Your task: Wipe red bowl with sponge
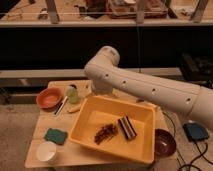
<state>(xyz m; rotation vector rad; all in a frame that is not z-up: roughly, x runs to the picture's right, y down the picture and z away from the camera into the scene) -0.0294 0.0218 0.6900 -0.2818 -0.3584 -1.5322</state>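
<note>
- Arm (150, 90): enters from the right of the view, bends at a raised elbow over the back of the table (37, 124), and drops its last link behind the back left corner of the yellow bin (76, 122)
- Yellow bin: takes up the table's middle and right; it holds two dark items that play no part in the task
- Red bowl (49, 98): upright at the back left of the table, just beside a light green round object (73, 93) and well apart from the maroon bowl (164, 143) at front right
- Sponge (55, 135): flat on the table at front left, between the red bowl and a white cup (46, 151), just off the bin's left wall; its long axis runs roughly across the view
- Gripper (95, 91): raised at the bin's back left corner, largely hidden; fingers released and holding nothing (the sponge lies untouched)
- Governing relation: from the gripper, the sponge lies toward the camera and to the view's left, past the bin's left wall; judged next step is the reach to pick it up, so wiping has not yet begun
</note>
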